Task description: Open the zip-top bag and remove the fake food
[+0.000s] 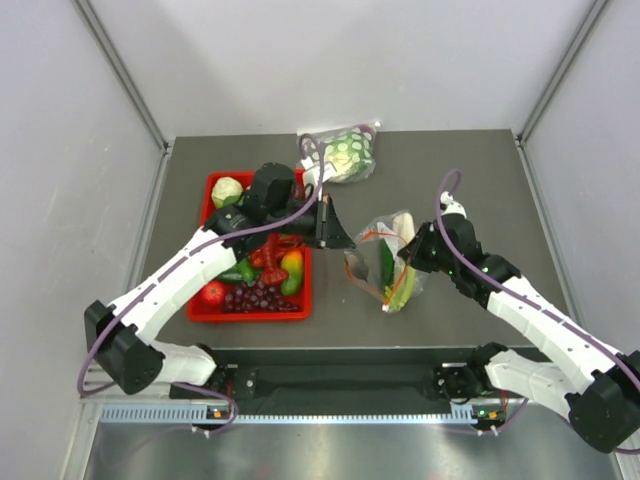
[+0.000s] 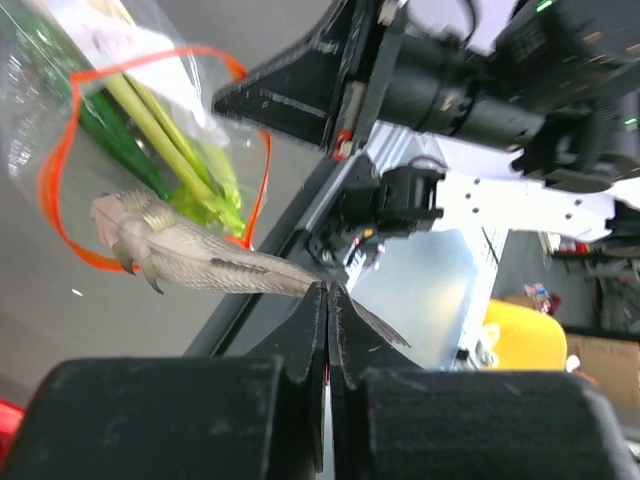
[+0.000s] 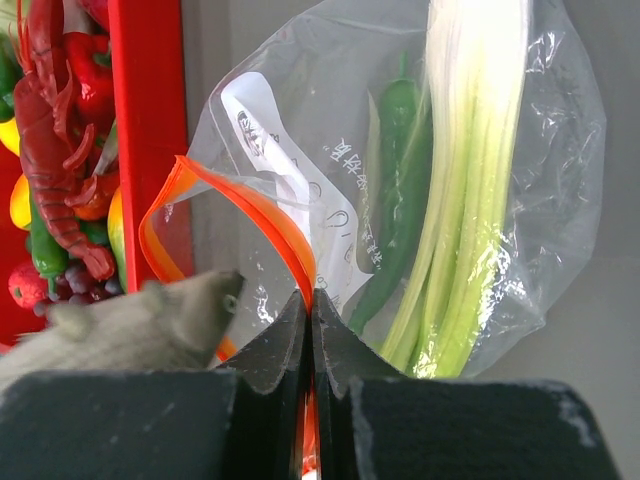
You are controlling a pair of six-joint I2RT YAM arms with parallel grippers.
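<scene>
Grey bench [image 1: 480, 180]: left jaws pinched fish [image 2: 190, 255] tail, body running right to zip-top bag [image 3: 560, 150] mouth; right jaws pinched zip strip [image 3: 250, 203].

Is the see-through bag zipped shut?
No, the orange zip strip of the zip-top bag gapes open in a wide loop.

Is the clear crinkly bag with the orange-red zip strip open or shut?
Open. The clear crinkly zip-top bag gapes: its orange-red zip strip forms a wide loop.
</scene>
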